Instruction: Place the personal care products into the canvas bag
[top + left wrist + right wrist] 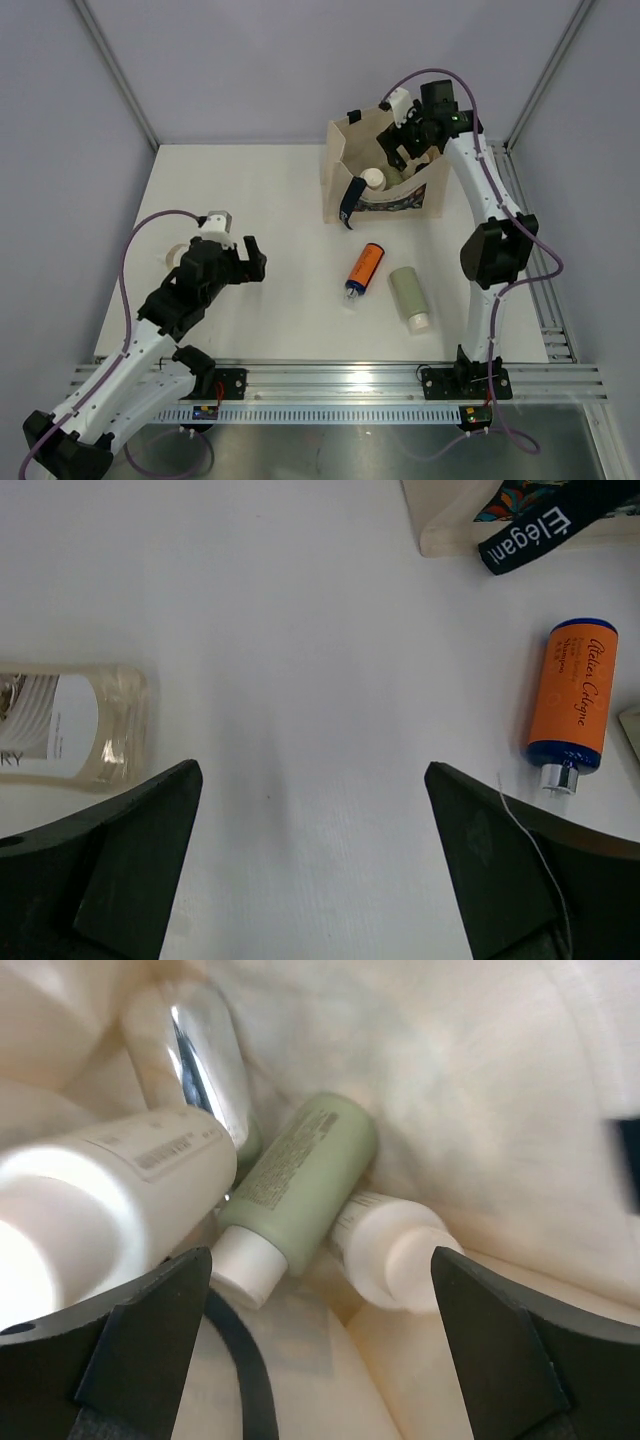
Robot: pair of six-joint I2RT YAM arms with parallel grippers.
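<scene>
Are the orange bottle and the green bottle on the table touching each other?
Apart. The top view shows bare table between the orange bottle and the green bottle.

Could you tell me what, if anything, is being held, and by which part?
Nothing is held: left end effector and right end effector, the latter at the canvas bag, both stand open.

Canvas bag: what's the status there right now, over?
Both jaws open, empty; right above the canvas bag. Four bottles visible inside. Orange bottle, sage-green bottle on table. Nothing blocking them.
</scene>
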